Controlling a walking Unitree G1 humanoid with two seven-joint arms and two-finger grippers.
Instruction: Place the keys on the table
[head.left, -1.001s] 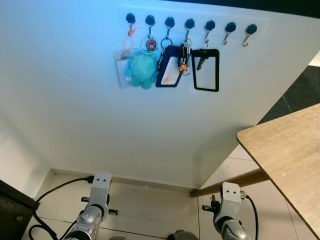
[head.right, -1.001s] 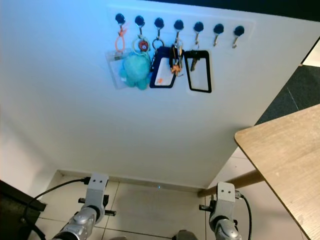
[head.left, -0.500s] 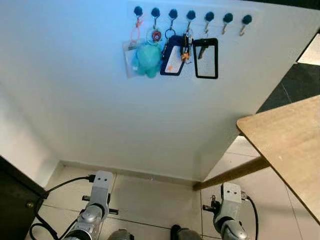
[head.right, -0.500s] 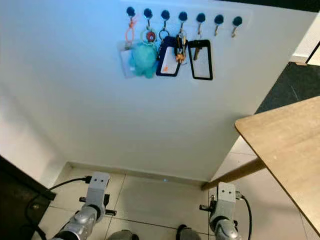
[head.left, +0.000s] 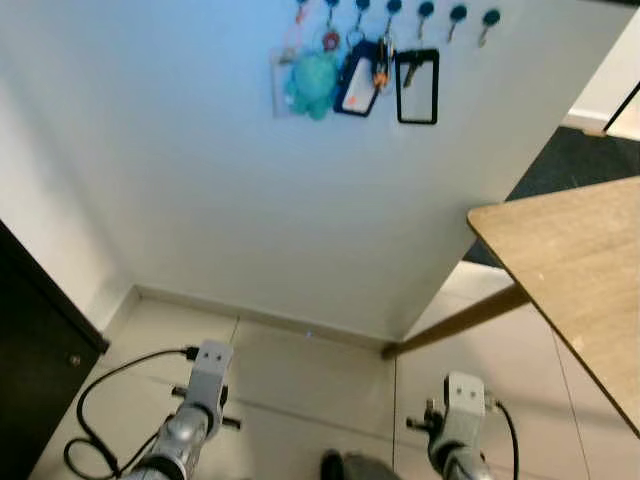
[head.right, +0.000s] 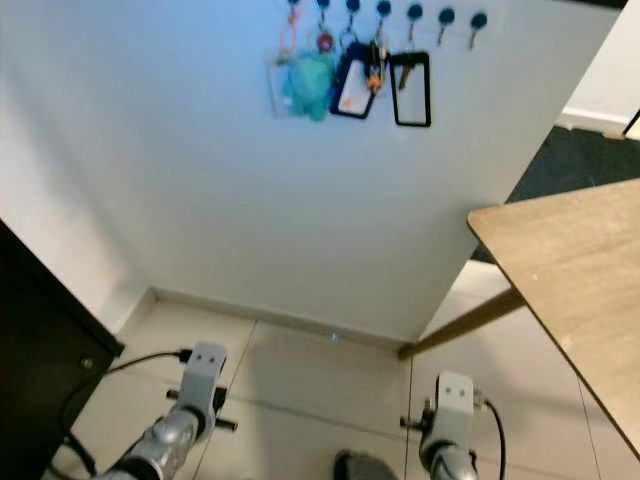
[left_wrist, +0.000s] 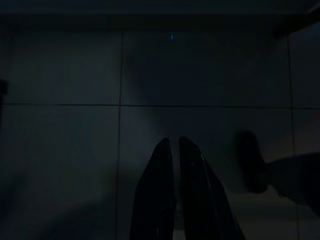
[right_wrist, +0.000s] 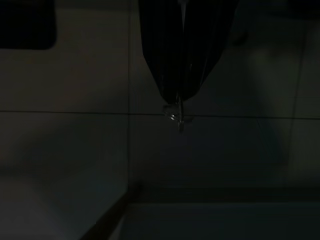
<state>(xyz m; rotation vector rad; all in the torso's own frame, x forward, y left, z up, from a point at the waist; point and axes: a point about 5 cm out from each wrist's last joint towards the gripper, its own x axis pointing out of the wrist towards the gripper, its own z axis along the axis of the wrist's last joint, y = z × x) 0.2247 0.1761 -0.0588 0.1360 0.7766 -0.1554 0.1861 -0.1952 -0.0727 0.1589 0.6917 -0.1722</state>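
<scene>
Judged as the carry step: keys (right_wrist: 176, 119) apparently in the grasp, not yet on the table (head.left: 560, 260). Hung low over the tiled floor (head.left: 300, 370), below the table's near corner and to its left, with the right arm (head.left: 462, 400) the closer of the two. Faced a white wall (head.left: 200, 180) to the left of the table, with a row of hooks (head.left: 425, 10) high above table level, carrying a teal plush (head.left: 313, 82), card holders and other key bunches (head.left: 383, 65).

Seen along the right gripper (right_wrist: 176, 97) in the dim wrist view: fingers clenched together, with a small glinting metal piece, probably a ring or key, dangling from the tips over the floor tiles. Too dark to name with certainty. Left gripper (left_wrist: 175, 142) drawn nearly together on nothing, idle, farther from the table than the right.

Called for next, by my reading: a turn toward the table, a lift of the right arm above the tabletop edge, then a release over the bare wood, well in from the edge to avoid a slide off.

From the head views: table, wall and hooks laid out plainly, but only the wrists. From the wrist views: the fingers and the grasped metal.
</scene>
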